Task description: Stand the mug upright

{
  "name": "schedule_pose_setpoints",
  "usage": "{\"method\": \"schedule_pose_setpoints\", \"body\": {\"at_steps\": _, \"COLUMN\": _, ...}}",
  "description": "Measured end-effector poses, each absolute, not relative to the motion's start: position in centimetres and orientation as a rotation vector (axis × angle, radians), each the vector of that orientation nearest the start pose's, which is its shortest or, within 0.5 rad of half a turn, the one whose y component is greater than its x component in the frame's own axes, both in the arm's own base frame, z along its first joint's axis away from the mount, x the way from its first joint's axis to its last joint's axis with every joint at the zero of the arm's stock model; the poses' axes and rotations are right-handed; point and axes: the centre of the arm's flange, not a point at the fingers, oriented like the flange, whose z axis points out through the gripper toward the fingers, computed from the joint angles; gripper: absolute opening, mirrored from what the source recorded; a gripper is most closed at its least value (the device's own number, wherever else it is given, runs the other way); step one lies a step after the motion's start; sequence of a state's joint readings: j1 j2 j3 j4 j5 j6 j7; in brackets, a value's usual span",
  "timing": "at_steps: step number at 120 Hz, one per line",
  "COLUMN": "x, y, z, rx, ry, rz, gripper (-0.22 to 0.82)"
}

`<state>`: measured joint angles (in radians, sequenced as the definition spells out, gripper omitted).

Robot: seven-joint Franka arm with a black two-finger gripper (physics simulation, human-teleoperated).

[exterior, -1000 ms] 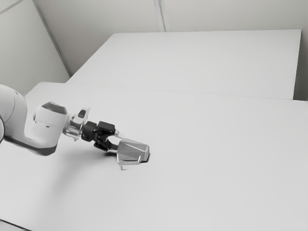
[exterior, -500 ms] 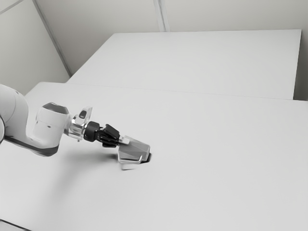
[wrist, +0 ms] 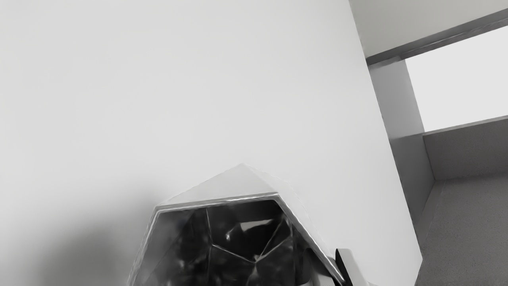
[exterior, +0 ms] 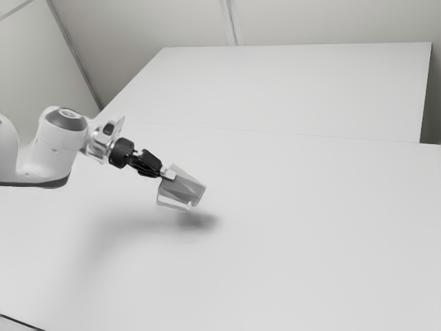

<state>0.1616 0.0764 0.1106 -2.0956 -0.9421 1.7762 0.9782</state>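
Now the gripper (exterior: 167, 174) is pinching the mug (exterior: 182, 189) by its wall, one finger (wrist: 349, 262) pressing outside, the other inside. In the exterior view, the mug is hanging tilted above the table (exterior: 310, 241) at the gripper's four o'clock, its mouth facing ten, its handle (exterior: 171, 206) pointing toward seven, its shadow (exterior: 200, 221) falling at five.
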Motion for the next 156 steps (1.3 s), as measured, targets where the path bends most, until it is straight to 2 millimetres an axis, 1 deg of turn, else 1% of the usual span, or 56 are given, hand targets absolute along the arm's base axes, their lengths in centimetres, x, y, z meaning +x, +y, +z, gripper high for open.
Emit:
{"method": "schedule_pose_setpoints", "body": {"at_steps": 15, "x": 54.5, "y": 7.6, "z": 42.5, "rx": 2.429, "ry": -0.514, "rz": 0.137, "gripper": -0.18}}
{"method": "schedule_pose_setpoints", "body": {"at_steps": 23, "x": 55.1, "y": 7.6, "z": 44.0, "rx": 2.558, "ry": -0.591, "rz": 0.066, "gripper": -0.18}}
{"method": "schedule_pose_setpoints", "body": {"at_steps": 29, "x": 55.4, "y": 7.5, "z": 44.4, "rx": 2.645, "ry": -0.627, "rz": 0.020, "gripper": -0.18}}
{"method": "schedule_pose_setpoints", "body": {"at_steps": 45, "x": 56.4, "y": 7.2, "z": 44.6, "rx": 2.841, "ry": -0.661, "rz": -0.029, "gripper": -0.18}}
{"method": "schedule_pose_setpoints", "body": {"at_steps": 57, "x": 56.8, "y": 7.5, "z": 44.0, "rx": 2.935, "ry": -0.614, "rz": -0.016, "gripper": -0.18}}
{"method": "schedule_pose_setpoints", "body": {"at_steps": 71, "x": 56.2, "y": 8.0, "z": 41.6, "rx": 2.996, "ry": -0.511, "rz": -0.014, "gripper": -0.18}}
{"method": "schedule_pose_setpoints", "body": {"at_steps": 95, "x": 55.7, "y": 7.1, "z": 38.7, "rx": 3.044, "ry": -0.376, "rz": -0.013, "gripper": -0.18}}
{"method": "schedule_pose_setpoints", "body": {"at_steps": 112, "x": 55.8, "y": 7.1, "z": 37.1, "rx": 3.060, "ry": -0.283, "rz": -0.022, "gripper": -0.18}}
{"method": "schedule_pose_setpoints", "body": {"at_steps": 115, "x": 55.9, "y": 7.1, "z": 37.0, "rx": 3.061, "ry": -0.269, "rz": -0.020, "gripper": -0.14}}
{"method": "schedule_pose_setpoints", "body": {"at_steps": 130, "x": 55.9, "y": 6.7, "z": 36.9, "rx": 3.061, "ry": -0.210, "rz": -0.010, "gripper": 0.14}}
{"method": "schedule_pose_setpoints", "body": {"at_steps": 137, "x": 56.0, "y": 6.6, "z": 37.1, "rx": 3.063, "ry": -0.188, "rz": -0.001, "gripper": 0.25}}
{"method": "schedule_pose_setpoints", "body": {"at_steps": 149, "x": 56.0, "y": 6.1, "z": 38.4, "rx": 3.065, "ry": -0.162, "rz": 0.030, "gripper": 0.38}}
{"method": "schedule_pose_setpoints", "body": {"at_steps": 156, "x": 55.9, "y": 5.9, "z": 39.7, "rx": 3.065, "ry": -0.150, "rz": 0.055, "gripper": 0.44}}
